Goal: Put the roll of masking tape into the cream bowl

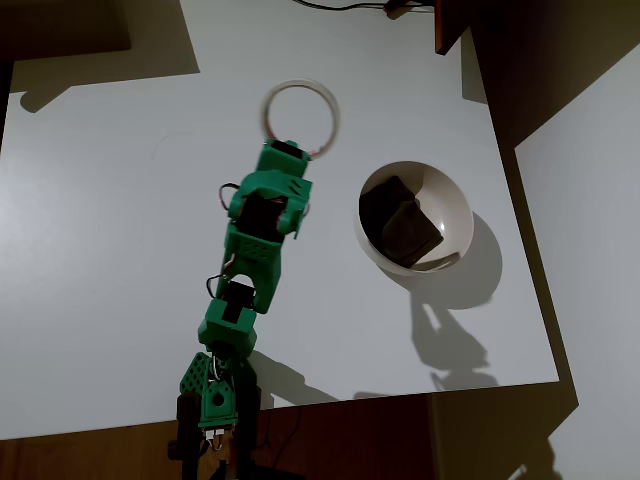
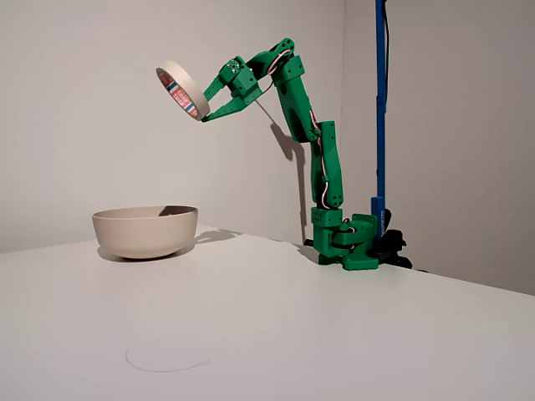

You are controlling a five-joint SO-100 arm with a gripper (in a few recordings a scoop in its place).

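Tape is showing near the top centre of the overhead view: the roll of masking tape [image 1: 301, 118] is hanging blurred beyond the green gripper [image 1: 296, 152], left of the cream bowl [image 1: 457, 205], which is already holding a dark brown lump [image 1: 398, 222]. In the fixed view, upper left, the gripper [image 2: 206, 113] is pinching the roll's rim, carrying it tilted and high, probably so it clears the bowl's [image 2: 145, 230] rim.

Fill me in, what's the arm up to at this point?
The green arm's gripper is shut on the roll of masking tape, holding it high in the air. In the overhead view the roll sits to the left of the cream bowl, not above it. The bowl rests on the white table with a dark brown lump inside.
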